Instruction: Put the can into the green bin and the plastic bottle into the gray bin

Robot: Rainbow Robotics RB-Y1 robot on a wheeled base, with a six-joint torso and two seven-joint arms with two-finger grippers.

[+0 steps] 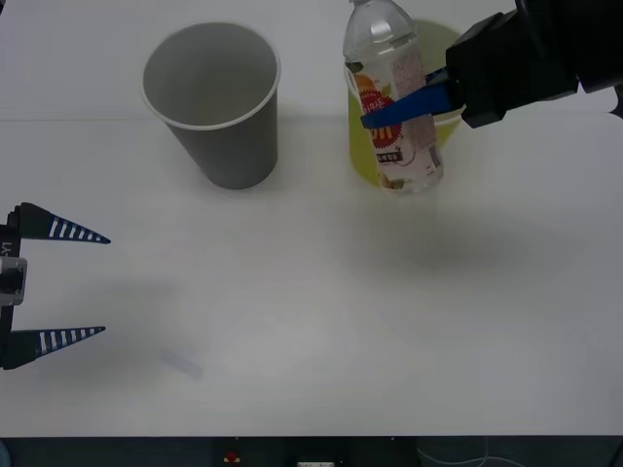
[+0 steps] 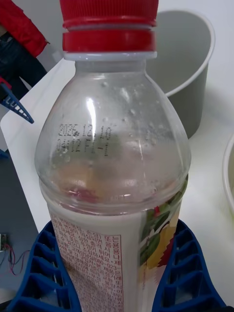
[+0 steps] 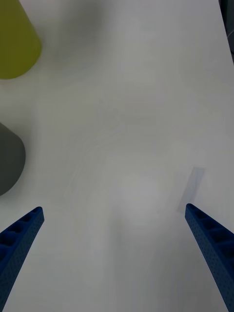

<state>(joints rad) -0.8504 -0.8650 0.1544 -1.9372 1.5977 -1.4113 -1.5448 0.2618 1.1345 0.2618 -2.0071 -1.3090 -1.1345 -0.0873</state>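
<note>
Now right gripper [image 1: 409,105] clamped on plastic bottle [image 1: 394,97], apparently lifted in front of green bin [image 1: 450,131]; gray bin [image 1: 216,102] alongside. Left gripper [image 1: 83,285] wide open, empty, well above table [image 1: 311,311].

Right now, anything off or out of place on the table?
Nothing spilled or damaged. The right gripper holds the plastic bottle aloft, capped, in front of the green bin, not the gray bin it belongs in. Both bins stand upright. Left gripper idle, open.

A white table [image 1: 311,321] is filling most of the front view, its dark front edge running along the bottom of the frame. In the upper left of the right wrist view, a person's red sleeve [image 2: 22,27] is showing beyond the table.
</note>
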